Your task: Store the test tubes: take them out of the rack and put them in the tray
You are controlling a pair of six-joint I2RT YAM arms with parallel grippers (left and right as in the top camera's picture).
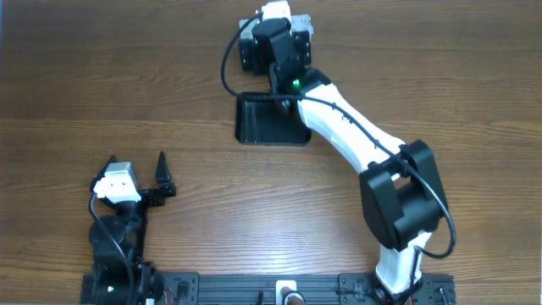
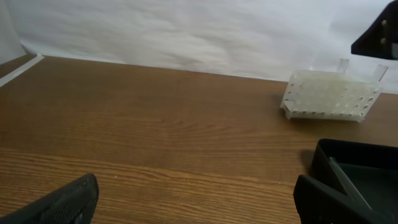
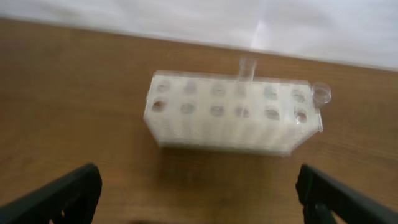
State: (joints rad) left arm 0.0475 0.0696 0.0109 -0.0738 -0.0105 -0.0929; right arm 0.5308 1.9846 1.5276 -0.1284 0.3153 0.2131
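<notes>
- One rack point(image 3: 230, 118) is standing on the table, its wells running in two rows of six.
- Two test tubes are showing at the rack. The first test tube point(image 3: 247, 67) is standing upright in the row nearer the backdrop. The second test tube point(image 3: 321, 94) is sitting at the rack's end corner, and it is unclear whether it is in a well or just beside the wall.
- One black tray point(image 1: 258, 119) is lying near the rack, on the side toward the arms' bases, apart from it.
- Two arms are working the table. The right gripper point(image 3: 199, 177) is hanging over the rack with its fingers spread wide, holding nothing.
- The left gripper point(image 1: 137, 159) is hovering near its own base, well apart from the rack and the tray, fingers likewise parted and holding nothing.
- The wooden table point(image 1: 127, 76) is showing a brown grain, and a white backdrop point(image 2: 186, 31) is hanging behind its far edge.
</notes>
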